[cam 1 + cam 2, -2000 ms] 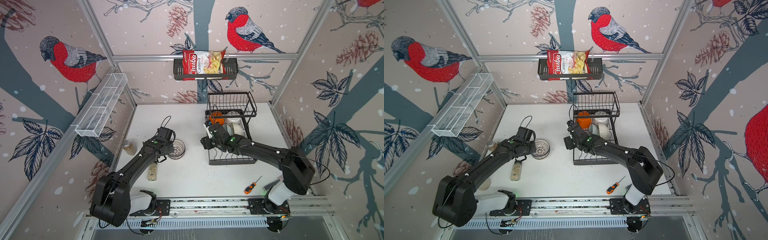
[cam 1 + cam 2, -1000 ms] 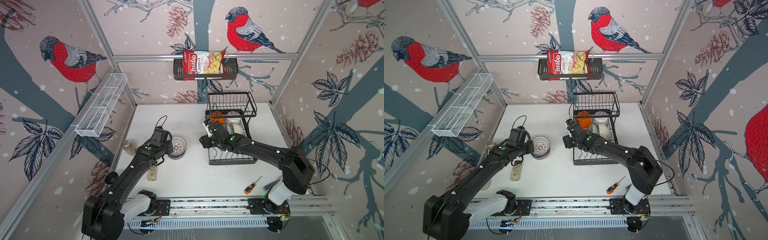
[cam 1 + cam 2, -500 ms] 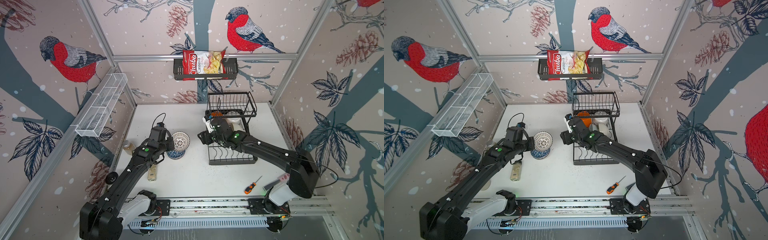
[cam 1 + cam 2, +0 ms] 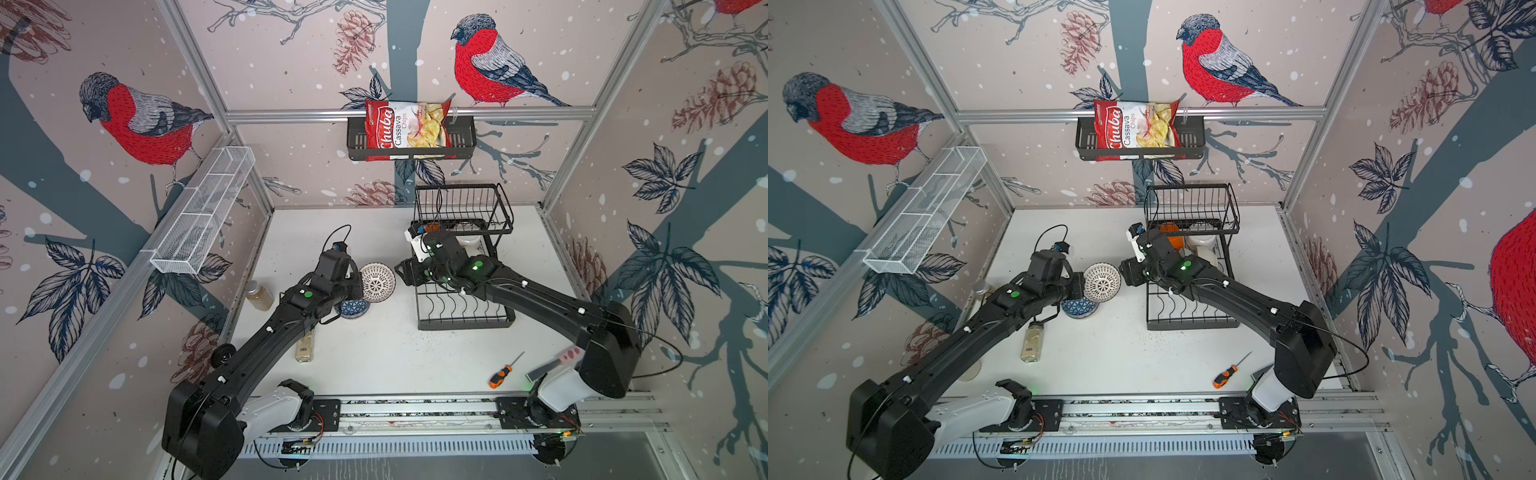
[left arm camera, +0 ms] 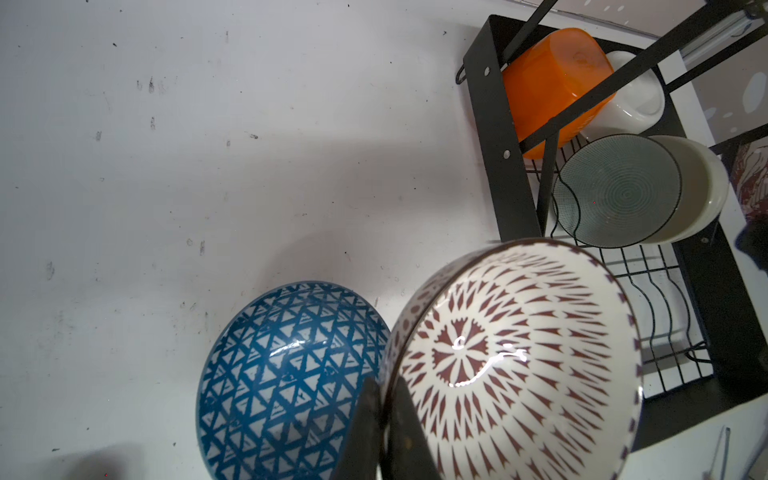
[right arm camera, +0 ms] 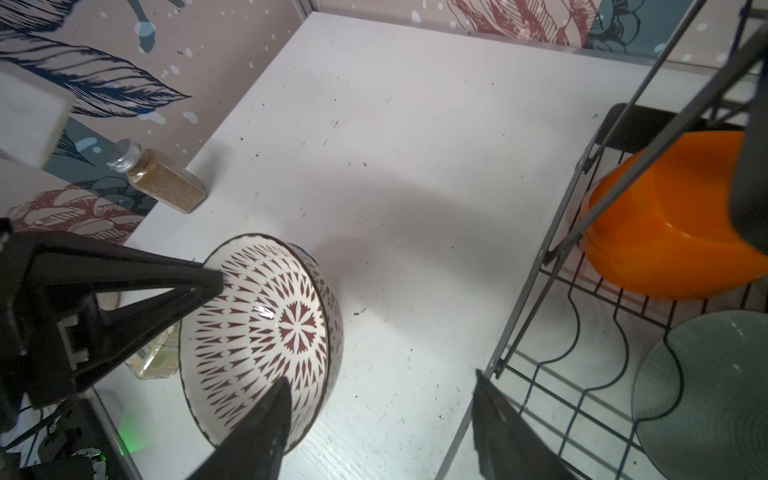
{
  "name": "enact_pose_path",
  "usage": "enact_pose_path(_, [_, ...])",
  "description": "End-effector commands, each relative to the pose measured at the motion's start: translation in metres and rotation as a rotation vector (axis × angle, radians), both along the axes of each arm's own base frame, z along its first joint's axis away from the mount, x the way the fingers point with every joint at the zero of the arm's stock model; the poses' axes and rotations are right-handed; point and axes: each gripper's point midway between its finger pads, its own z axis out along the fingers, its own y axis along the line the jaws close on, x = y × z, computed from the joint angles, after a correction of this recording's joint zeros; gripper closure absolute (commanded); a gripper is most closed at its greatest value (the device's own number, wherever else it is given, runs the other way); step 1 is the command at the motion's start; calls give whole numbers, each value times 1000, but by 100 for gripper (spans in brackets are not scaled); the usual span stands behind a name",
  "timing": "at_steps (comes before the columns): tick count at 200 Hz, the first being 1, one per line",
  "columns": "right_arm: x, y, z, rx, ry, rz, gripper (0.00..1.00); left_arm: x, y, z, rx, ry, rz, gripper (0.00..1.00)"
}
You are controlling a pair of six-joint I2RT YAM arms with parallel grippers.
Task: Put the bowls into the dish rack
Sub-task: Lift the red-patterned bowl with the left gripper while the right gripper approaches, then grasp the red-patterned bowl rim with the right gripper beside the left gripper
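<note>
The left gripper (image 4: 358, 286) had its jaws pinched on the rim of the red-brown patterned bowl (image 4: 377, 282). The bowl was tipped above the counter (image 4: 374, 365), with its inside turned up toward the cameras in both top views. The left wrist view showed one jaw inside the rim and one outside.

At about 7 o'clock of that bowl, the blue triangle-patterned bowl (image 4: 352, 308) sat upright on the counter, partly under the left arm. Whether the two bowls touched could not be told.

The right gripper (image 4: 405, 272) hung at 3 o'clock of the held bowl, between it and the dish rack (image 4: 465, 324). Its jaws were spread and held nothing. In the right wrist view one jaw overlapped the bowl's edge, but contact could not be told.

The dish rack stood at roughly 2 o'clock of the counter's middle. On its lower tier, the orange bowl (image 5: 552, 83) lay on its side at the 11 o'clock corner, with the white bowl (image 5: 636, 104) against it at 3 o'clock. Toward 6 o'clock of these, the pale green bowl (image 5: 619, 191) stood on edge in the wavy dividers, and the cream bowl (image 5: 702, 183) was nested behind it.

A spice jar (image 4: 258, 295) stood near the counter's 9 o'clock edge. A screwdriver (image 4: 500, 374) lay near 5 o'clock.
</note>
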Motion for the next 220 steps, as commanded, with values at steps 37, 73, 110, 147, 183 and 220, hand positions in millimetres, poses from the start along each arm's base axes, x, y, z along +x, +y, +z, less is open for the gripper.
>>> enact_pose_path(37, [0,-3,-16,-50,38,-17,33,20,-19,13,-35,-73,-3,100])
enact_pose_path(73, [0,0,-28,-79,56,-22,36,25,-28,14,-52,-78,-22,100])
enact_pose_path(110, [4,4,-40,-100,69,-33,42,26,-34,16,-59,-83,-35,100])
enact_pose_path(147, [7,10,-46,-107,78,-39,50,27,-38,15,-71,-87,-44,100])
enact_pose_path(183, [12,10,-52,-131,82,-69,62,28,-41,12,-74,-85,-48,100])
enact_pose_path(220, [16,6,-57,-154,81,-101,65,30,-42,6,-54,-74,-43,100])
